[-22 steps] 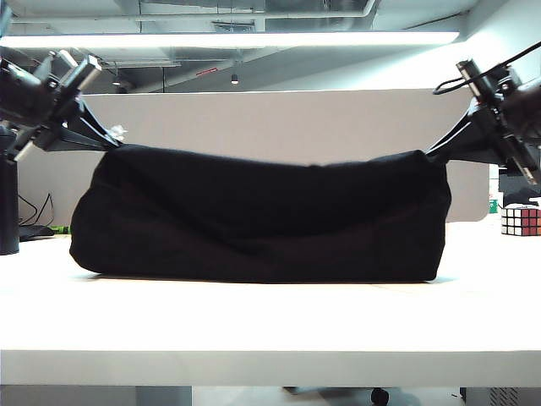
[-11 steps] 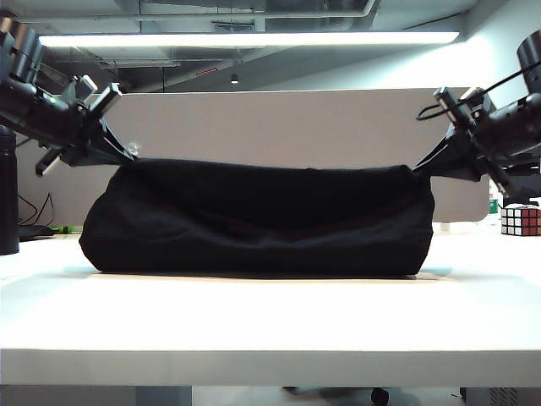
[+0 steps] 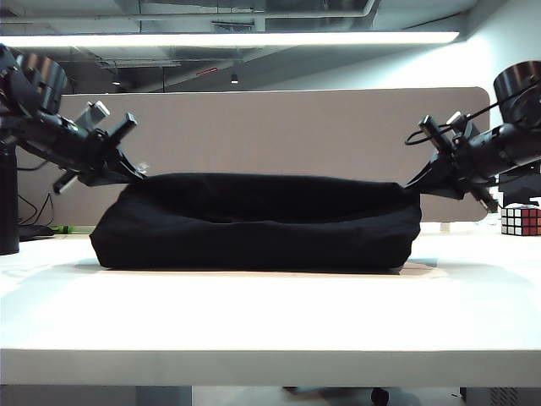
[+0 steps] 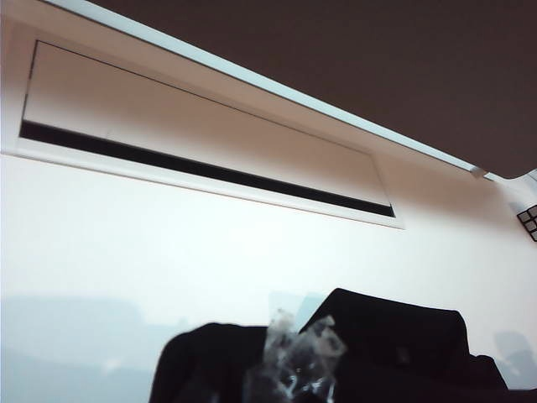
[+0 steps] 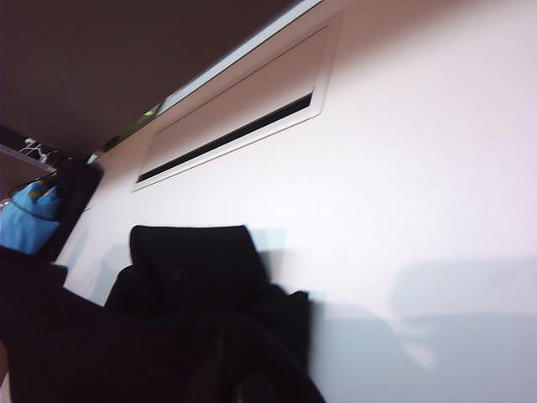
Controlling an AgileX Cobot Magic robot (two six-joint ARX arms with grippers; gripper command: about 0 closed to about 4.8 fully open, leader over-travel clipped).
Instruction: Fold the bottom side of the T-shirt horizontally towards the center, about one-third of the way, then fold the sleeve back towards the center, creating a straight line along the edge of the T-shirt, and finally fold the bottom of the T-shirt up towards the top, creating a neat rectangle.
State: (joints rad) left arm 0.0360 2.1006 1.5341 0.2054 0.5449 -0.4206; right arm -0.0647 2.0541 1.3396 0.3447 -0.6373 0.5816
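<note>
Cloth is being carried by both arms: the T-shirt (image 3: pixel 258 224) is lying as a long black bundle across the middle of the bench (image 3: pixel 270 313), its lower part resting on the surface and its upper edge held up at both ends. The left gripper (image 3: pixel 133 169) is clenching the shirt's corner at about 9 o'clock of the exterior view, and the right gripper (image 3: pixel 416 182) is clenching the opposite corner at about 3 o'clock. In each wrist view dark fabric is showing at the bottom of the picture, so the jaws themselves are hidden there; the tight pull on the cloth suggests both are pinching it.

Judging from the doubled-over shape, the side folds seem to be done and the last fold, bringing the bottom of the T-shirt toward the top, is looking to be under way. The held edge is not yet laid flat, so lowering, releasing and smoothing into a rectangle are still outstanding. Which edge is the hem cannot be told from these views.

The bench is white and smooth. A colour-cube puzzle (image 3: pixel 520 219) is sitting at the far 3 o'clock edge, a dark cylinder (image 3: pixel 8 199) at 9 o'clock. A grey partition (image 3: pixel 296 127) is standing behind, under a long ceiling light (image 3: pixel 245 39).
</note>
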